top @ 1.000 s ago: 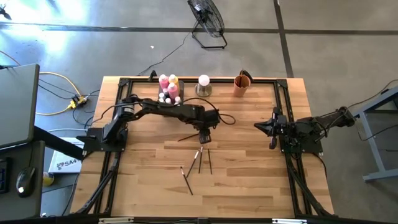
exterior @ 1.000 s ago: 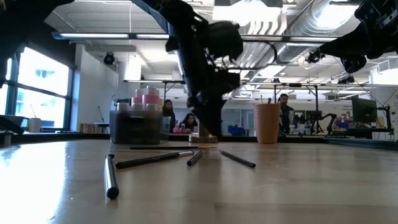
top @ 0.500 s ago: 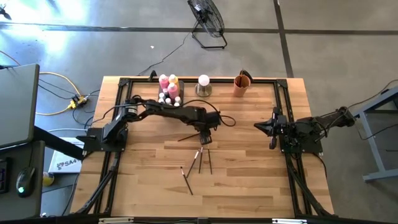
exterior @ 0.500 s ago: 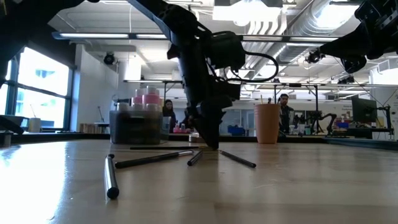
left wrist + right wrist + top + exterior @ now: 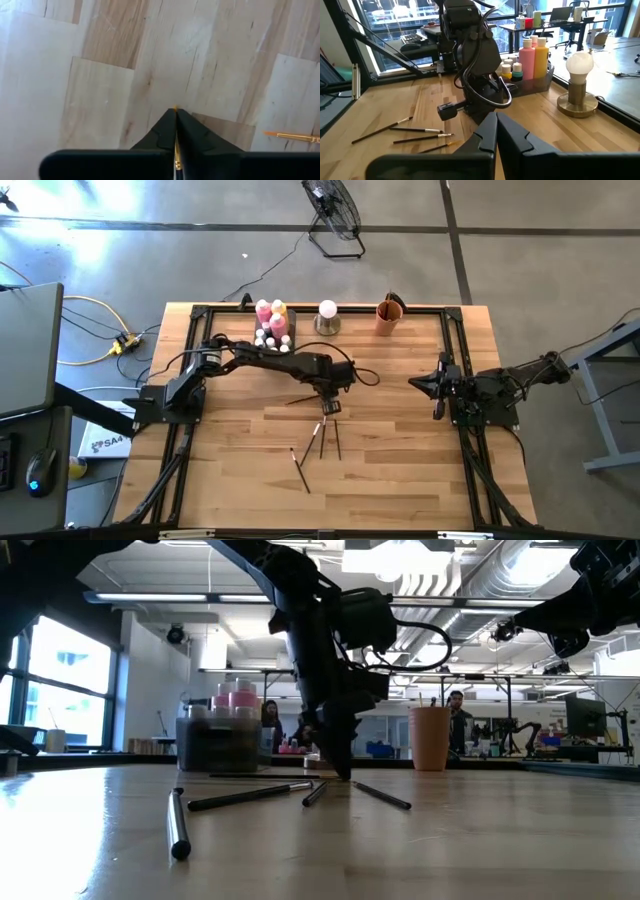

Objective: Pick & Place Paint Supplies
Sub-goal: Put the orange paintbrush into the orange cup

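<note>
2 arms frame the wooden table (image 5: 400,470), the right gripper (image 5: 437,387) parked pressed together near its right edge. The left gripper (image 5: 331,407) stands mid-table with jaws pinching a paintbrush (image 5: 175,150), so the pick looks made; next comes a straight lift, then a carry toward the orange cup (image 5: 389,318) or grey tray (image 5: 280,330) at the back edge. 4 loose brushes (image 5: 318,442) lie just in front, with open wood all around.

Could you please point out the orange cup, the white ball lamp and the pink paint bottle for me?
orange cup (image 5: 388,319), high view, side wall.
white ball lamp (image 5: 579,63), right wrist view, globe.
pink paint bottle (image 5: 526,59), right wrist view, body.
</note>
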`<act>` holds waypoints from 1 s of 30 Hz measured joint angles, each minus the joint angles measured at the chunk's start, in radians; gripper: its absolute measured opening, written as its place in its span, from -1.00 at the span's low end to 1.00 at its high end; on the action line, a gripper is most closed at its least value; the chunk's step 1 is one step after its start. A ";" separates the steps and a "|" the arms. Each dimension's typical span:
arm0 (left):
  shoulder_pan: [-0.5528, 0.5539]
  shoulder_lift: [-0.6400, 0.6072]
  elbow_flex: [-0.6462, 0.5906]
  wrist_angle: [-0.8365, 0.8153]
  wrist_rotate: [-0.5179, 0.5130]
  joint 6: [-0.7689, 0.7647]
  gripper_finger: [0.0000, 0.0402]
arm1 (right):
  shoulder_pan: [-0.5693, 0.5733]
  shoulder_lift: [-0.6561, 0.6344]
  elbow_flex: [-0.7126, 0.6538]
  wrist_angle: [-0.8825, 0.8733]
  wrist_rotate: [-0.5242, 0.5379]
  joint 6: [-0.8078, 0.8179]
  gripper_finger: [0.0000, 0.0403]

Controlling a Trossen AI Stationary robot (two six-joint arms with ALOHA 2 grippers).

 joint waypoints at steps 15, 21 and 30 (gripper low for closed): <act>0.004 0.013 0.198 -0.165 -0.058 0.133 -1.00 | 0.000 0.000 0.000 0.000 0.000 0.000 -0.99; 0.019 0.009 0.418 -0.277 -0.104 0.214 -1.00 | 0.000 0.000 0.000 -0.001 -0.005 0.001 -0.99; 0.100 0.005 0.750 -0.212 0.163 0.262 -1.00 | 0.000 0.000 0.000 -0.002 -0.013 0.004 -0.99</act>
